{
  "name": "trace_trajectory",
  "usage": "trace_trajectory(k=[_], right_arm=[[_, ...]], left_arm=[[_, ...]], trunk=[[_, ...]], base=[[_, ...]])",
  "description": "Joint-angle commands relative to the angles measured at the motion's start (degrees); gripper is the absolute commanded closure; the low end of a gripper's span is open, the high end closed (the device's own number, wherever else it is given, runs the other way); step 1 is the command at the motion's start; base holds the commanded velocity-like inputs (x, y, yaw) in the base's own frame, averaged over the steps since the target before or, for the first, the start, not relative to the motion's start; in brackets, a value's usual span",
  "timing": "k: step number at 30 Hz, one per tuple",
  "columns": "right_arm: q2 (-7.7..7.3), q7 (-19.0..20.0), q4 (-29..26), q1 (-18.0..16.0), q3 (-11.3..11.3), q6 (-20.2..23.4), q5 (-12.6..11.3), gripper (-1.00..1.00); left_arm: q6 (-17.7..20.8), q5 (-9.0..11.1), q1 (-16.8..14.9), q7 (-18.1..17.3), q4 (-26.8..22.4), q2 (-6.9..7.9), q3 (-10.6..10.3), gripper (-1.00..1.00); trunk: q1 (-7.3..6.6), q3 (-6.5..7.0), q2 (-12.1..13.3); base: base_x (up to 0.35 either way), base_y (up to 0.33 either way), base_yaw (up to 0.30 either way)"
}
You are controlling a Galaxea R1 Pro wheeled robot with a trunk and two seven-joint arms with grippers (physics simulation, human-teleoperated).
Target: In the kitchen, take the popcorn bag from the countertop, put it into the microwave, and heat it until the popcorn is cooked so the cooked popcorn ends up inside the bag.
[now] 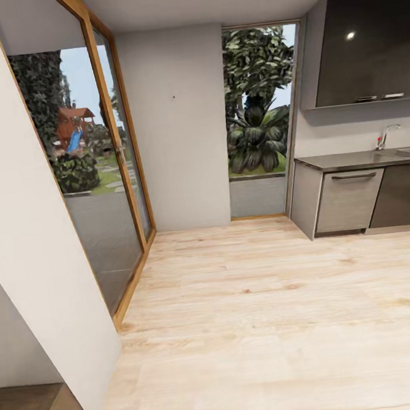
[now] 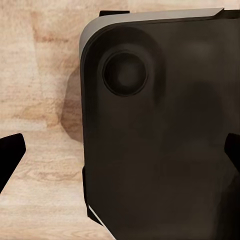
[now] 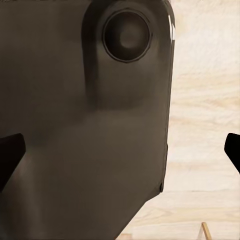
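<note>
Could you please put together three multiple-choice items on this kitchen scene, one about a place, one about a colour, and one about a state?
1. Where does the tap stand in the head view?
A. at the far right, on the counter
B. beside the glass door at the left
C. on the floor

2. What colour is the floor?
A. dark grey
B. pale wood
C. white

3. How are both grippers' fingers set?
A. pressed together
B. closed on a bag
C. spread apart, holding nothing

Answers: 1 A, the tap rises from the counter by the sink. 2 B, the floor shows light planks. 3 C, the left gripper and right gripper each show dark fingertips at opposite picture edges.
</note>
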Motion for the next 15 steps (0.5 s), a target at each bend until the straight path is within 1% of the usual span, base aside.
trace_trajectory(k=[1, 6, 13, 15], right_arm=[[0.0, -0.01, 0.0, -0.02, -0.05, -0.03, -0.04, -1.0], [0.0, -0.01, 0.0, -0.02, -0.05, -0.07, -0.04, -1.0], [-0.01, -0.26, 0.0, -0.01, -0.07, -0.21, -0.2, -1.0], [-0.11, -0.27, 0.0, -0.02, -0.07, -1.31, -0.23, -1.0]], left_arm=[[-0.08, 0.02, -0.01, -0.01, -0.01, 0.0, 0.02, -1.0], [-0.02, 0.26, 0.02, -0.01, 0.04, -0.09, 0.25, -1.0], [0.01, 0.54, 0.01, -0.01, -0.03, -0.97, 0.62, -1.0], [0.02, 1.24, 0.0, -0.01, 0.06, -1.05, 0.81, -1.0]], trunk=[[0.0, -0.04, -0.02], [0.0, -0.04, -0.02], [0.0, -0.04, -0.02], [0.0, -0.04, -0.02]], base=[[0.0, 0.0, 0.0], [0.0, 0.0, 0.0], [0.0, 0.0, 0.0], [0.0, 0.0, 0.0]])
